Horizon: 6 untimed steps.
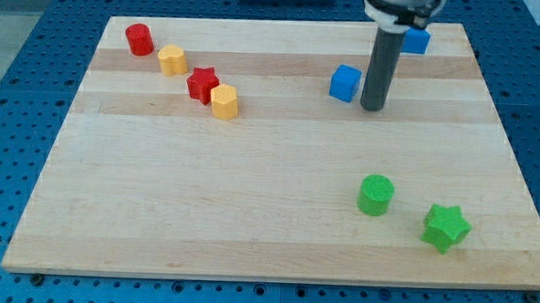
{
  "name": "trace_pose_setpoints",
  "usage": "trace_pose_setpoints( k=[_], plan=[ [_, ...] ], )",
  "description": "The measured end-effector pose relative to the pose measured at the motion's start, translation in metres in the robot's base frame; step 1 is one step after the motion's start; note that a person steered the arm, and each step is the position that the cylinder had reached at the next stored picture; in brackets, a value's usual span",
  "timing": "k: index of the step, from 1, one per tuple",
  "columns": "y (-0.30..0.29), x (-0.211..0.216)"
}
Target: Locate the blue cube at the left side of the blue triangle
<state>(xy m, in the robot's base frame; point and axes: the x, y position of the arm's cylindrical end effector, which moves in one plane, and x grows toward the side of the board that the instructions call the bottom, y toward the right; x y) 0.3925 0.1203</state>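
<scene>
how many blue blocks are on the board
2. A blue cube sits just to the view's left of my tip. A second blue block lies at the view's top, partly hidden behind the rod, so its shape is unclear.

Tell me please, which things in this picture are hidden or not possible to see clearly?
- Blue block at the view's top: partly hidden behind the rod, so its shape is unclear; it may be the blue triangle.
- The arm above the rod: cut off by the view's top edge.
- My tip: it shows, right of the blue cube; whether a gap separates them is too small to judge.
- Yellow blocks: exact shapes hard to tell.
</scene>
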Motion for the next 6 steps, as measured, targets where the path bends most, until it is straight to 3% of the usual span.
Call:
trace_pose_setpoints(
  k=[1,2,3,4,5,6],
  plan=[
    [-0.027,0.011],
    [-0.035,-0.018],
    [-0.002,-0.066],
    [0.019,-0.086],
    [0.004,-0.054],
    [-0.027,-0.05]
  ],
)
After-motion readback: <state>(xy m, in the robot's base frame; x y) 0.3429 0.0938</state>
